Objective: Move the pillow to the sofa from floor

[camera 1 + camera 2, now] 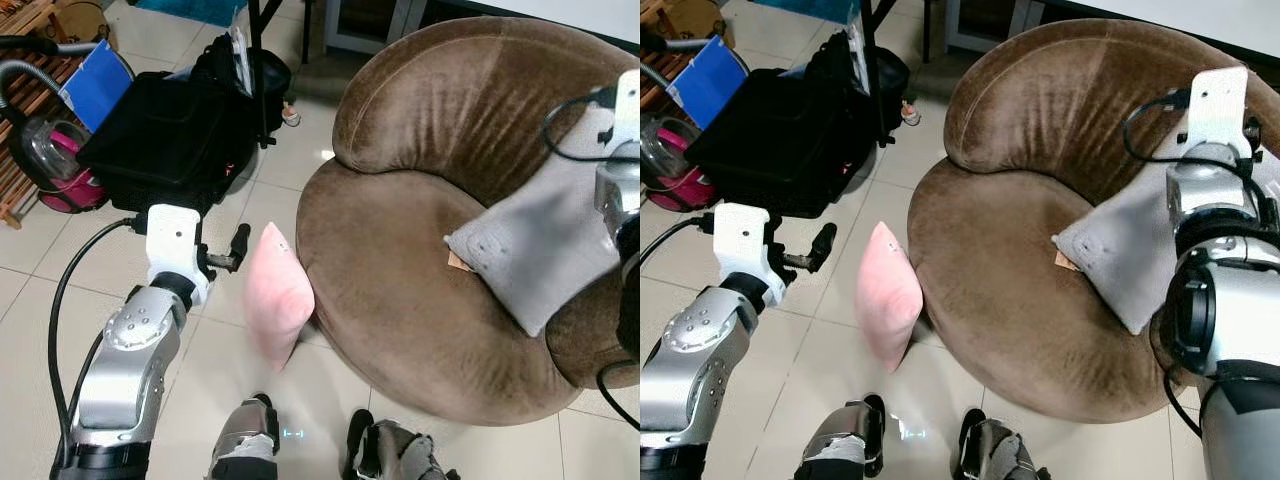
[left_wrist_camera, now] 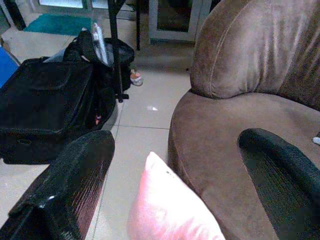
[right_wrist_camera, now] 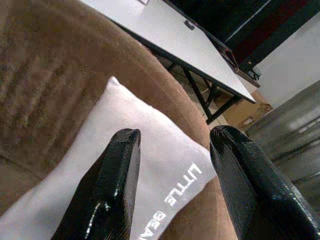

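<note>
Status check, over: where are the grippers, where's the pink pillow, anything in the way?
Left gripper open, poised at pink pillow. Pillow on floor, upright against brown sofa. Right gripper open over grey pillow on seat. Black bag nearby.

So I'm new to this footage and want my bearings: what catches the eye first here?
A pink pillow stands on edge on the tiled floor, leaning against the front of a big round brown sofa. The left gripper is open beside the pillow's top. A grey pillow lies on the sofa's right side, with the open right gripper above it.
</note>
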Robot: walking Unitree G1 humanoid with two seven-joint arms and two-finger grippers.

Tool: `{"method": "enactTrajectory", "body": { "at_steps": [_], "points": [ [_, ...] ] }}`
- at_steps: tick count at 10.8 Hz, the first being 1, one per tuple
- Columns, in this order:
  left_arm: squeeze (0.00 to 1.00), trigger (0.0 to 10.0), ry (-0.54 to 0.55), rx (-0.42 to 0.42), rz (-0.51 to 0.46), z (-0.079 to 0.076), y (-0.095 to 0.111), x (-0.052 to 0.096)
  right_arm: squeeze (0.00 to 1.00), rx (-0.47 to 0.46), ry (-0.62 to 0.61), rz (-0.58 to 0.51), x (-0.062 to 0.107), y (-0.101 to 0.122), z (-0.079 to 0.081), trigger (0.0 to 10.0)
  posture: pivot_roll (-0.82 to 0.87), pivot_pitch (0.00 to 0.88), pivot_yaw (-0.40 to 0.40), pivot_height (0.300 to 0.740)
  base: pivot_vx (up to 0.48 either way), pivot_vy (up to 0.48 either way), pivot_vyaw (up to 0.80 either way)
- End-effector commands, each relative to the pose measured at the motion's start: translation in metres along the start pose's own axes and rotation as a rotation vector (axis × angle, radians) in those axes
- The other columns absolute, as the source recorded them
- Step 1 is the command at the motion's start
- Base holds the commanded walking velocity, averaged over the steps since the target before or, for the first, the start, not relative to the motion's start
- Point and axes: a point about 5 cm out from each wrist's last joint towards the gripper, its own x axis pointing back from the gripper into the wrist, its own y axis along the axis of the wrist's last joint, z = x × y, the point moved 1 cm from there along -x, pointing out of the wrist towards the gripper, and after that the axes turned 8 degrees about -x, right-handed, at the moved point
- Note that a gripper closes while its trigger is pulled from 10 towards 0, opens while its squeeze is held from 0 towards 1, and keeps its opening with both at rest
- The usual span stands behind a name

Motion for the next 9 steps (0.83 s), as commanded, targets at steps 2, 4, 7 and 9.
{"method": "enactTrajectory", "body": {
  "at_steps": [2, 4, 7, 9],
  "points": [
    [0.00, 10.0, -0.019, 0.013, -0.006, -0.006, 0.001, -0.009, 0.00, -0.118, 0.068, -0.135, 0.001, 0.052, 0.005, 10.0, 0.38, 0.265, -0.102, 0.740, 0.000, 0.000, 0.00],
    [0.00, 10.0, -0.022, 0.019, -0.018, -0.007, 0.003, -0.016, 0.00, -0.150, 0.150, -0.177, 0.006, 0.063, 0.020, 10.0, 0.36, 0.244, -0.116, 0.740, 0.000, 0.000, 0.00],
    [0.00, 10.0, -0.053, 0.020, -0.047, -0.015, 0.008, -0.030, 0.00, -0.258, 0.274, -0.165, 0.015, 0.045, 0.047, 10.0, 0.32, 0.198, -0.118, 0.740, 0.000, 0.000, 0.00],
    [0.00, 10.0, -0.084, 0.011, -0.066, -0.018, 0.012, -0.041, 0.00, -0.277, 0.429, -0.128, 0.037, 0.009, 0.090, 10.0, 0.28, 0.170, -0.103, 0.740, 0.000, 0.000, 0.00]
  ]
}}
